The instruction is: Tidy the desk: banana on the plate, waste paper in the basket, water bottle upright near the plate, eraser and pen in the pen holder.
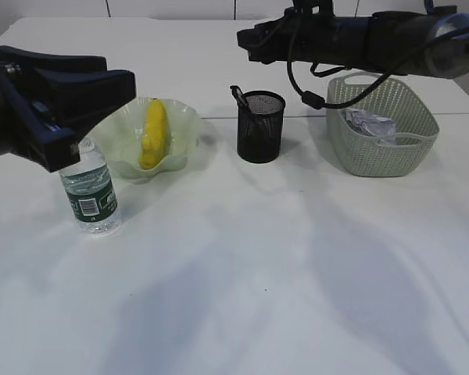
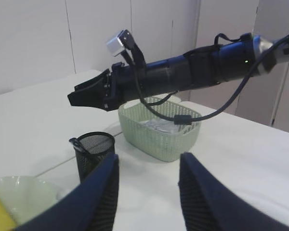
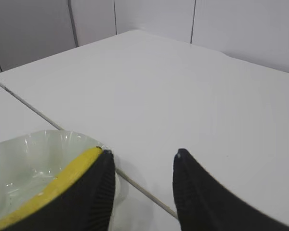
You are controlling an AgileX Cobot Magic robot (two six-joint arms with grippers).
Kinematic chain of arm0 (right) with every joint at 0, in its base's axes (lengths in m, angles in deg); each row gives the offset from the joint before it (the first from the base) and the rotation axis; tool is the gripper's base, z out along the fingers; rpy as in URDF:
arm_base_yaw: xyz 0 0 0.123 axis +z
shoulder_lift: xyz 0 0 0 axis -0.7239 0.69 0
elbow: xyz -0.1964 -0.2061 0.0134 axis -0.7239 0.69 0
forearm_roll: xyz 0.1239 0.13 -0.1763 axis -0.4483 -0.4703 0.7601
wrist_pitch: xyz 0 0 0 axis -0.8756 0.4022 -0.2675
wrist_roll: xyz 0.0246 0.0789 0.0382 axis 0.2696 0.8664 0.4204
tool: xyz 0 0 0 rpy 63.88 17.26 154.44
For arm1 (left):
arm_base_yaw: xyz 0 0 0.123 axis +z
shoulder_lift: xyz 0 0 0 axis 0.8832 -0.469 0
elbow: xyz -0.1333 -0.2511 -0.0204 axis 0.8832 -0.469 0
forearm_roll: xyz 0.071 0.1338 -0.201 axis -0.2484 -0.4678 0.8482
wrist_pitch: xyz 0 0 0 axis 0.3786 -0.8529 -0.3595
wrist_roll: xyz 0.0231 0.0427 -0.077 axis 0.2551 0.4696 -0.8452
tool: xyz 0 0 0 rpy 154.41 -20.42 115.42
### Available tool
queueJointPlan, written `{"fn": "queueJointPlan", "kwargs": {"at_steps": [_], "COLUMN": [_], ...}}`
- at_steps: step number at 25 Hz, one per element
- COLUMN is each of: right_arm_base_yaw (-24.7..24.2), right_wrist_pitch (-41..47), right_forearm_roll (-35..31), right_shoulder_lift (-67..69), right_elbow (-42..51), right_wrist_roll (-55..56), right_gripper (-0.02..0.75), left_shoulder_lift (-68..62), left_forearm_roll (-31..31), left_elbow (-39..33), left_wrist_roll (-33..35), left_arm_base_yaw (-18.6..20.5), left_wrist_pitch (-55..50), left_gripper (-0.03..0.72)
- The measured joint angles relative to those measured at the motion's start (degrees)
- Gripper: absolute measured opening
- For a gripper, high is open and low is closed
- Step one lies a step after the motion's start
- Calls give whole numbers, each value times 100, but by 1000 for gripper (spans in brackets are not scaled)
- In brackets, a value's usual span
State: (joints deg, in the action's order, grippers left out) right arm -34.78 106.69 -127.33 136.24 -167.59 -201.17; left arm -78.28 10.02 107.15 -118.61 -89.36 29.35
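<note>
- While both arms are held above the table (image 1: pixel 242 273), nothing is gripped by either.
- Left gripper (image 2: pixel 147 192): jaws seen parted, empty, raised over the bottle (image 1: pixel 90 191).
- Right gripper (image 3: pixel 142 192): jaws seen parted, empty, held high over the table's far side.
- Banana (image 1: pixel 153 133) is laid in the plate (image 1: pixel 184 125).
- Bottle is stood upright just beside the plate's front left.
- Paper (image 1: pixel 369 125) is seen inside the basket (image 1: pixel 391 152).
- Holder (image 1: pixel 260 129) is placed between plate and basket; a dark pen (image 1: pixel 238 95) is seen sticking out; eraser cannot be made out.
</note>
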Motion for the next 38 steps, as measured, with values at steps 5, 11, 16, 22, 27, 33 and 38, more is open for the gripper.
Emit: {"fn": "queueJointPlan", "kwargs": {"at_steps": [5,11,16,22,27,33,38], "right_arm_base_yaw": [0,0,0,0,0,0,0], "right_wrist_pitch": [51,256,360,432,513,540,586], "right_forearm_roll": [120,1670,2833,3881,4643,4749,4761], "right_shoulder_lift": [-280,-616,-1033,-1831,-2724,-3786,-4469], "right_elbow": [0,0,235,883,1605,2440,3089], "right_wrist_roll": [368,1825,2751,3665,4195,4292,4327], "right_gripper": [305,306,316,317,319,320,320], "left_shoulder_lift": [212,490,773,1195,1622,2220,2779], "left_forearm_roll": [50,127,262,487,566,617,879], "left_elbow": [0,0,0,0,0,0,0], "left_wrist_roll": [0,0,0,0,0,0,0], "left_arm_base_yaw": [0,0,0,0,0,0,0], "left_wrist_pitch": [-512,-938,-1333,-1981,-2435,-3242,-3814], "left_gripper": [298,298,298,298,298,298,298]}}
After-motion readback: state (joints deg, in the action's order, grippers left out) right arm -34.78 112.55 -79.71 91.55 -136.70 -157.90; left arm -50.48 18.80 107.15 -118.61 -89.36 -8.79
